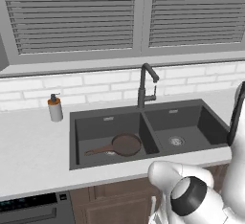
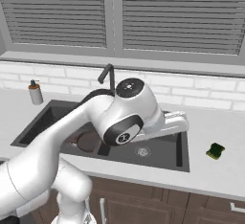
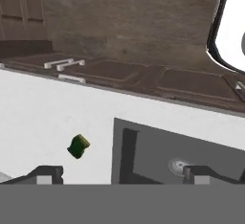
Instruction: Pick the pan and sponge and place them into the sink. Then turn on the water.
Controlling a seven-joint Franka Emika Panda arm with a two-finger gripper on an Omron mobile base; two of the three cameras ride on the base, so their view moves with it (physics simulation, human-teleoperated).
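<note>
Pan (image 1: 125, 144) lies in the sink's (image 1: 143, 110) left basin, sponge (image 2: 216, 151) on worktop (image 2: 210, 122) right of it, jaws spread, seemingly empty.

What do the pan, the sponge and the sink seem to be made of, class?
Pan: probably coated metal; dark brown, dull, thin-walled.
Sponge: probably soft foam; matte green with a yellow side, small block.
Sink: maybe stone composite or coated metal; flat dark grey without shine, and silver drains that look metallic.
</note>
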